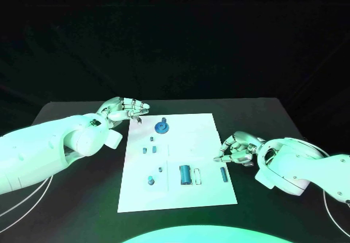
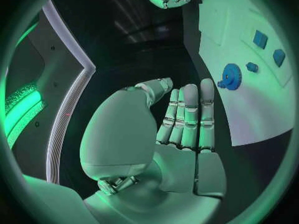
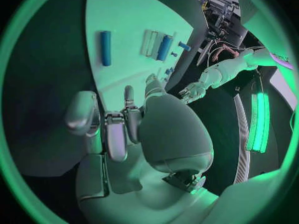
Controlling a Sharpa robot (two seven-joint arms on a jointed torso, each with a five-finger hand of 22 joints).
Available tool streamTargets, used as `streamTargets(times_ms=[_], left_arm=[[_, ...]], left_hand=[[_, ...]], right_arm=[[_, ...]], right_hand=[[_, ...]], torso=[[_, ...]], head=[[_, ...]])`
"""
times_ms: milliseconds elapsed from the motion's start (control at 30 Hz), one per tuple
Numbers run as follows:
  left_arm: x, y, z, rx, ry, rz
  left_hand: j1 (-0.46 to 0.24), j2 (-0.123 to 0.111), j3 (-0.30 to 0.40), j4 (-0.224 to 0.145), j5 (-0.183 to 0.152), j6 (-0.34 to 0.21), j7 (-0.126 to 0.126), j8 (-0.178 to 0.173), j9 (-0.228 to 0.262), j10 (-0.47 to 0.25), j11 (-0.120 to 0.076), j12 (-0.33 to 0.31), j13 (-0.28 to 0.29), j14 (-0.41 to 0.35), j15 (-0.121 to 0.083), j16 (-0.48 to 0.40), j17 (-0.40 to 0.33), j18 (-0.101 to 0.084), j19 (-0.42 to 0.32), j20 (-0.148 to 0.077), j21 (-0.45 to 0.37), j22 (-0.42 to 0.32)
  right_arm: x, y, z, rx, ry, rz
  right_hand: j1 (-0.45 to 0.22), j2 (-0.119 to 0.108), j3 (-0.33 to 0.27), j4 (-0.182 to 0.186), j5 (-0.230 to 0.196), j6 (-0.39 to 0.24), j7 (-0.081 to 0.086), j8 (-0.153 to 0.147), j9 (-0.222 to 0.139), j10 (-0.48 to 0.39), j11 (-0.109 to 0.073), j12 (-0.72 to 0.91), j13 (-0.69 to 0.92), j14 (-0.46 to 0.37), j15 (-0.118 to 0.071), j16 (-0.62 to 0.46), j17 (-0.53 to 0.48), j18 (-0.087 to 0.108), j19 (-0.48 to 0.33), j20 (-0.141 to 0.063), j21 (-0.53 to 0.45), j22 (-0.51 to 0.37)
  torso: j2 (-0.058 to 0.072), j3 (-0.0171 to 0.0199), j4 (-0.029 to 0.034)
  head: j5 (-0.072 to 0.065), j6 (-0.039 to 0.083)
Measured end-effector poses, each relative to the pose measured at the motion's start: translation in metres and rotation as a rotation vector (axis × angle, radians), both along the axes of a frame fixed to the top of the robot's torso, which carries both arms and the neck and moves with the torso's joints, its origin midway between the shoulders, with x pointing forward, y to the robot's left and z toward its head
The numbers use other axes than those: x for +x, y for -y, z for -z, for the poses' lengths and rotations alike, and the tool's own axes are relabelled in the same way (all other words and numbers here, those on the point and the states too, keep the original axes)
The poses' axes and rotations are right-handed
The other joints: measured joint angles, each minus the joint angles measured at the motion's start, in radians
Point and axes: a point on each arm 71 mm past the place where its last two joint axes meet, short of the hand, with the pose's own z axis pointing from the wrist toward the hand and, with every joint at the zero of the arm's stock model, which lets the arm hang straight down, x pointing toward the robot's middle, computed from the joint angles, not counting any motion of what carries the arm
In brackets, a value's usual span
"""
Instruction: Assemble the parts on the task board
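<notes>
Task board (image 1: 191, 152) as landmark, its long axis running away from the robot. Left hand (image 1: 125, 110) hovers off the board's far left corner, fingers extended and together, holding nothing. Right hand (image 1: 237, 149) sits at the board's right edge, mid-length, fingers curled, apparently empty. Gear (image 1: 162, 126) lies inside the far left corner, just board-ward of the left hand, the nearer one. Rod (image 1: 224, 174) lies lengthwise by the right edge.

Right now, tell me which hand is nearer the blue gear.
Left. The left hand hovers just beside the blue gear at the board's far corner; the right hand sits off the board's opposite edge, farther away.
</notes>
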Motion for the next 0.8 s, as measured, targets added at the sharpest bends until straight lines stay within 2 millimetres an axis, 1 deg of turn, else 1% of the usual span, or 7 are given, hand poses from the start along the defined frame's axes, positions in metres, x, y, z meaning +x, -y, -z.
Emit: streamTargets(times_ms=[100,200,267,333,467,667,800], left_arm=[[0.000,0.000,0.001,0.000,-0.001,-0.001],[0.000,-0.001,0.001,0.000,-0.002,-0.001],[0.000,-0.001,0.001,0.001,-0.002,-0.002],[0.000,-0.001,0.002,0.001,-0.003,-0.002],[-0.001,-0.001,0.002,0.001,-0.004,-0.002],[-0.001,-0.002,0.002,0.001,-0.006,-0.004],[-0.001,-0.002,0.003,0.001,-0.006,-0.004]], left_hand=[[0.000,0.000,0.000,0.000,0.000,0.000,0.000,0.000,0.000,0.000,0.000,0.000,-0.001,0.000,0.000,0.000,-0.001,0.000,0.000,0.000,0.000,0.000],[0.000,0.000,0.000,0.000,0.000,0.000,0.000,0.000,0.000,0.000,0.000,0.000,-0.001,0.000,0.000,0.000,-0.001,0.000,0.000,0.000,0.000,0.000],[0.000,0.000,0.000,0.000,0.000,0.000,0.000,0.000,0.000,0.000,0.000,0.004,-0.001,-0.004,0.004,0.000,-0.001,0.000,0.000,0.000,0.000,-0.001],[0.000,0.000,0.000,0.000,0.000,0.000,0.000,0.000,0.000,0.000,0.000,0.004,-0.001,-0.004,0.004,0.000,-0.001,0.000,0.000,0.000,0.000,-0.001],[0.000,0.000,0.000,0.000,0.000,0.000,0.000,0.000,0.000,0.000,0.000,0.004,-0.001,-0.004,0.004,0.000,-0.001,0.000,0.000,0.000,0.000,-0.001],[0.000,0.000,-0.003,0.003,0.000,-0.004,0.004,0.000,0.000,0.000,0.000,0.004,-0.001,-0.004,0.004,0.000,-0.001,0.000,0.000,0.000,0.000,-0.002],[0.000,0.000,-0.003,0.003,0.000,-0.004,0.004,0.000,0.000,0.000,0.000,0.004,-0.002,-0.004,0.004,0.000,-0.001,0.000,0.000,0.000,0.000,-0.002]], right_arm=[[-0.005,0.012,0.005,-0.020,-0.009,0.019],[-0.010,0.016,0.013,-0.033,-0.027,0.022],[-0.013,0.016,0.017,-0.039,-0.036,0.018],[-0.017,0.016,0.022,-0.046,-0.048,0.012],[-0.020,0.014,0.029,-0.058,-0.062,0.000],[-0.022,0.008,0.034,-0.072,-0.068,-0.013],[-0.022,0.006,0.038,-0.082,-0.070,-0.020]], right_hand=[[0.003,-0.003,0.000,0.000,0.000,0.000,0.000,0.000,0.000,0.000,0.000,0.001,0.000,0.001,0.001,0.000,0.000,0.000,0.002,0.002,0.000,0.003],[0.008,-0.008,0.000,0.000,0.000,0.009,-0.001,0.000,0.000,0.000,0.000,0.001,0.000,0.001,0.001,0.000,0.000,0.000,0.004,0.004,0.004,0.004],[0.008,-0.008,0.003,0.003,0.000,0.014,-0.005,0.000,0.000,0.000,0.000,0.001,0.000,0.001,0.001,0.000,0.000,0.000,0.004,0.004,0.004,0.006],[0.008,-0.008,0.004,0.004,0.000,0.017,-0.002,0.000,0.000,0.000,0.000,0.001,0.000,0.001,0.001,0.000,0.000,0.000,0.004,0.004,0.004,0.006],[0.008,-0.008,0.004,0.004,0.000,0.020,-0.006,0.000,0.000,0.000,0.000,0.001,0.000,0.001,0.001,0.000,0.000,0.000,0.004,0.004,0.004,0.007],[0.008,-0.008,0.007,0.007,0.000,0.027,-0.006,0.000,0.001,0.000,0.000,0.001,0.001,0.001,0.001,0.000,0.000,0.000,0.004,0.004,0.004,0.007],[0.008,-0.008,0.007,0.007,0.000,0.031,-0.010,0.000,0.001,0.000,0.000,0.001,0.001,0.001,0.001,0.000,0.000,0.000,0.004,0.004,0.004,0.007]], torso=[[-0.003,-0.0007,-0.0024],[-0.005,-0.0006,-0.0047],[-0.007,-0.0007,-0.0058],[-0.007,-0.0007,-0.0060],[-0.007,-0.0012,-0.0053],[-0.007,-0.0020,-0.0046],[-0.007,-0.0021,-0.0047]], head=[[-0.001,-0.002],[-0.001,-0.005],[0.000,-0.007],[0.001,-0.007],[0.002,-0.008],[-0.004,-0.008],[-0.004,-0.011]])
